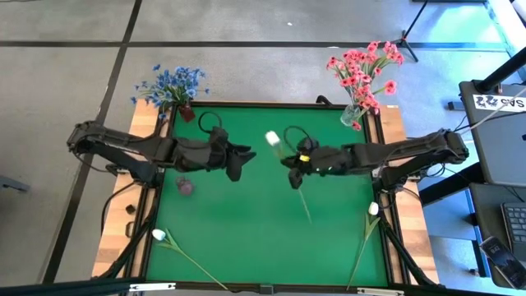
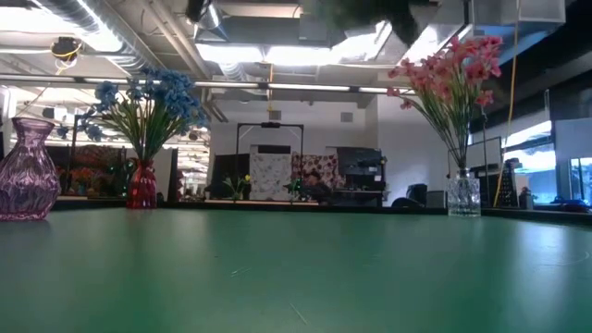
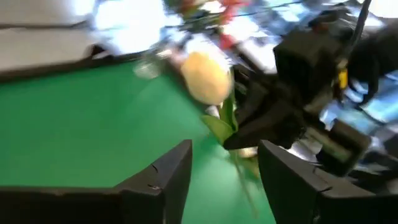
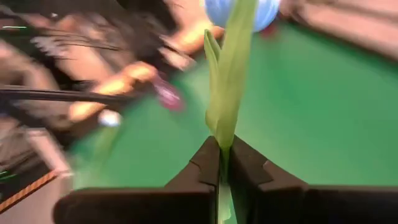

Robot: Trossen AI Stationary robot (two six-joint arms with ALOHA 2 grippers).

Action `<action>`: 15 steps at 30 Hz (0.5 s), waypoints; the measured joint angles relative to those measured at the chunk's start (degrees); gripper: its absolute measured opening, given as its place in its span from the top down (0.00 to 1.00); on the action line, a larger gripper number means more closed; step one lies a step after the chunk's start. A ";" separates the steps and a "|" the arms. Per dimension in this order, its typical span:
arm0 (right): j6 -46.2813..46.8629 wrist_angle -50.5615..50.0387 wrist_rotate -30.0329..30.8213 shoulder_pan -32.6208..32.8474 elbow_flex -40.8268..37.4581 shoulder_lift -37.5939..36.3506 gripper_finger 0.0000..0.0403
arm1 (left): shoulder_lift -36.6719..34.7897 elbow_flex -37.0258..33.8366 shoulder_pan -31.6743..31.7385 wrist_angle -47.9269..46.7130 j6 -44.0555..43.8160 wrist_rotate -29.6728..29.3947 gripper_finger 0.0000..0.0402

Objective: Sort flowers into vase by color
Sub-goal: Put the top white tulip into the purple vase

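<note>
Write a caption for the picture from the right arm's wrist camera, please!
Right gripper pinching a white flower's green stem above the green table.

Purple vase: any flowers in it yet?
No. In the low view the purple vase stands empty, while the blue flowers and pink flowers sit in other vases.

The table (image 1: 246, 214) carries a matt green cloth-like cover, smooth and faintly sheened at table height, with bare pale wood (image 1: 115, 234) showing along its side edges. The ribbed purple vase (image 2: 25, 171) and the small clear vase (image 2: 463, 196) look like glossy glass; the narrow red vase (image 2: 141, 184) is glossy too. The right gripper (image 4: 222, 163) has matt black plastic-looking fingers closed on the smooth, waxy green stem of a white-budded flower (image 4: 231, 93).
</note>
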 joint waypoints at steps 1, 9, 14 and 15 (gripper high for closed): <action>-3.67 0.49 -1.61 0.00 2.81 0.02 0.95 | -0.13 0.00 0.07 2.46 3.37 2.42 0.55; -18.80 2.47 -10.73 0.00 17.30 -0.09 0.98 | 0.10 0.00 -3.14 24.85 22.69 4.40 0.51; -20.35 7.87 -15.94 -0.02 17.48 0.44 0.98 | 2.27 0.00 -3.97 33.39 30.83 4.98 0.51; -20.38 8.65 -16.62 -0.02 17.48 0.77 0.98 | 2.72 0.00 -3.78 34.62 31.38 4.89 0.51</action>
